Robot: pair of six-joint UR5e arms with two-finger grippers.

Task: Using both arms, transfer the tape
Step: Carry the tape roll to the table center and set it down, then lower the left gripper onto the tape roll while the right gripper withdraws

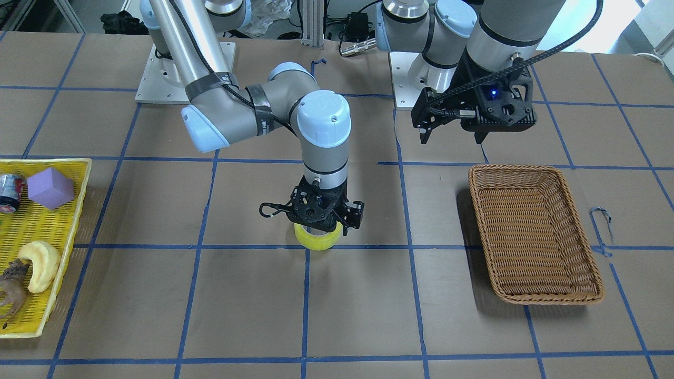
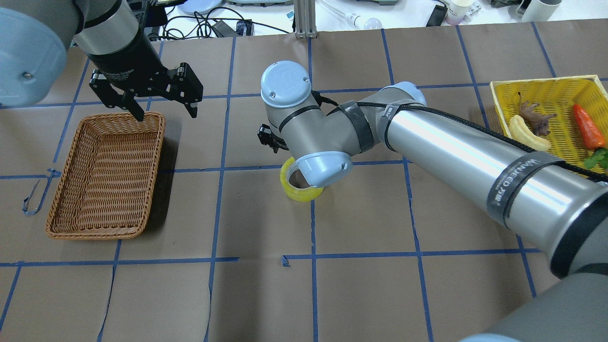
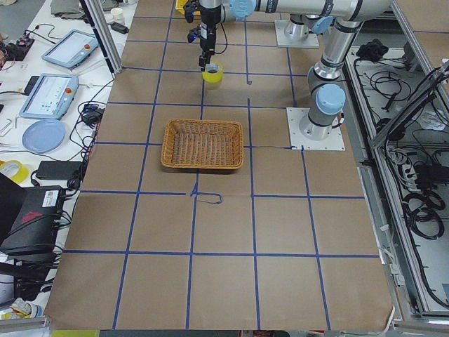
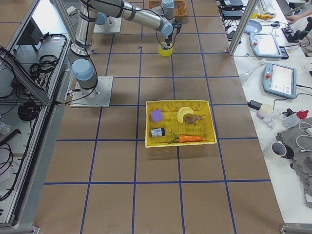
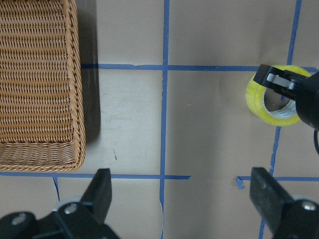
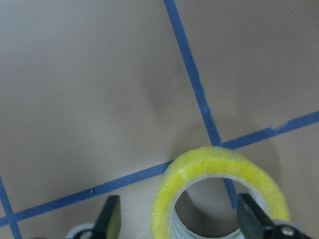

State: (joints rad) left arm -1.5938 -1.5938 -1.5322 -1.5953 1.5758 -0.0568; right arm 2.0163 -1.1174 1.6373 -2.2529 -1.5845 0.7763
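Observation:
The yellow tape roll [image 1: 316, 241] lies flat on the brown table at a crossing of blue lines, also seen from overhead [image 2: 297, 194]. My right gripper [image 1: 318, 227] points straight down onto it. In the right wrist view the tape [image 6: 219, 159] sits between the spread fingers [image 6: 251, 219], one finger over the ring's wall, the other clear of it, so the gripper is open. My left gripper [image 2: 166, 115] is open and empty, hovering high just past the far corner of the wicker basket [image 2: 90, 233]. Its wrist view shows the tape [image 5: 256, 99] off to the right.
The brown wicker basket [image 1: 547, 300] is empty on my left side. A yellow tray [image 1: 79, 210] on my right side holds a purple block [image 1: 50, 188], a pale crescent toy [image 1: 42, 263] and other small items. Blue tape lines grid the table.

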